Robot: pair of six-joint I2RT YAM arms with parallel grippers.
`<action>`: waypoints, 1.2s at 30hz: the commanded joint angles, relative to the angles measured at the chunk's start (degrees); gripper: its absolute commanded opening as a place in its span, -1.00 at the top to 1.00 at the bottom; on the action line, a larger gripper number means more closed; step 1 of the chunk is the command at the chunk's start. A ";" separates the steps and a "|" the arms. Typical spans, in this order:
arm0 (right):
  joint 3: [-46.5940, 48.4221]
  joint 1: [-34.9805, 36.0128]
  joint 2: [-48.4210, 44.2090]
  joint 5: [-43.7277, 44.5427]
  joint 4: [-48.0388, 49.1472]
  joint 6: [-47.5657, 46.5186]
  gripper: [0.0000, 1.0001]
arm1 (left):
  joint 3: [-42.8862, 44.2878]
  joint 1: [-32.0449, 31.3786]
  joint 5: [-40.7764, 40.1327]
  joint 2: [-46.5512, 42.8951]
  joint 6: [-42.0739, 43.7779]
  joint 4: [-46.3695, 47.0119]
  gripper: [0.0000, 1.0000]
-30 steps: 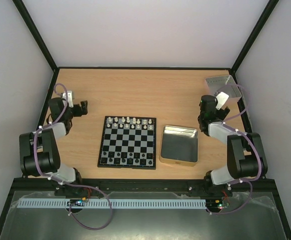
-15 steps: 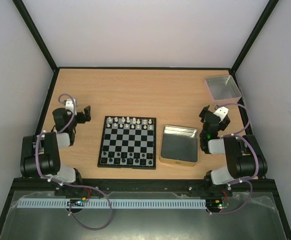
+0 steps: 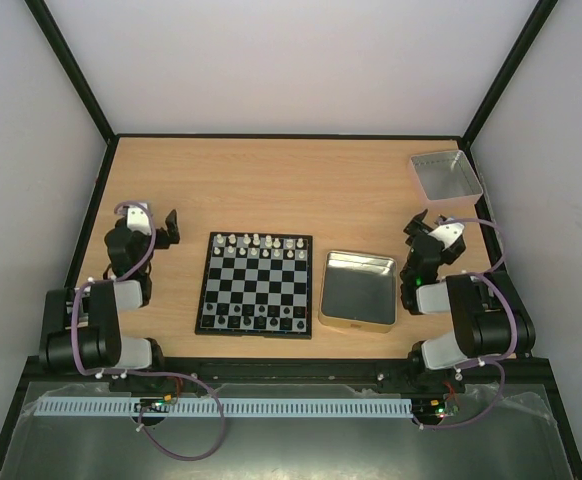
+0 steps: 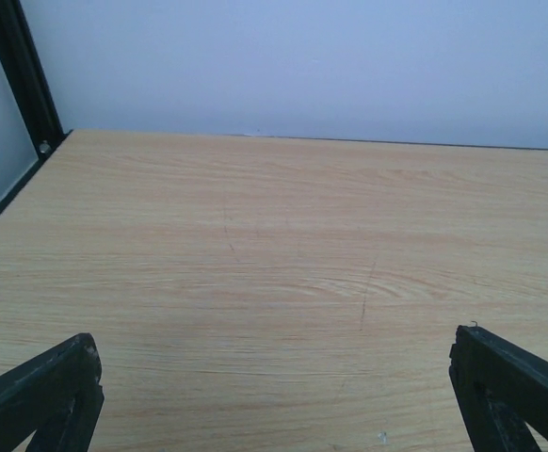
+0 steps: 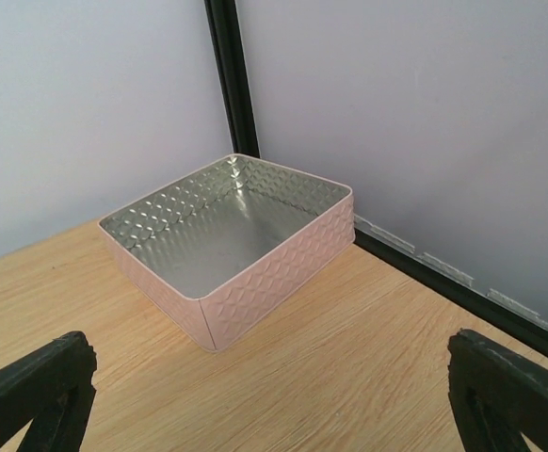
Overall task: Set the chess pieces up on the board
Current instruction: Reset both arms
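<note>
Altogether one board [image 3: 255, 285], one tin [image 3: 354, 322], one tray [image 5: 276, 256]; left end effector [image 4: 274, 391] and right end effector [image 5: 272, 391] both wide, empty.

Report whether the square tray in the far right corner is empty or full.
Empty. The tray shows only its bare embossed metal floor in the right wrist view; nothing lies in it.

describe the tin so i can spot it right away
Find the board in the middle of the table. The tin sits just right of it. It is rectangular with gold sides, unlike the paler square tray in the far right corner.
</note>
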 commanded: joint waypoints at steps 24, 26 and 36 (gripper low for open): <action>-12.20 0.03 3.59 -17.20 28.49 -7.97 -0.95 | -4.34 -0.28 -2.57 -3.54 -2.41 8.30 -0.99; -11.91 0.08 3.59 -16.91 27.98 -7.92 -0.94 | -2.42 -0.54 -0.63 -1.53 -2.98 6.77 -0.99; -9.59 0.08 3.10 -15.85 23.17 -7.43 -0.94 | -11.23 -9.16 -3.55 7.05 1.58 33.11 -1.00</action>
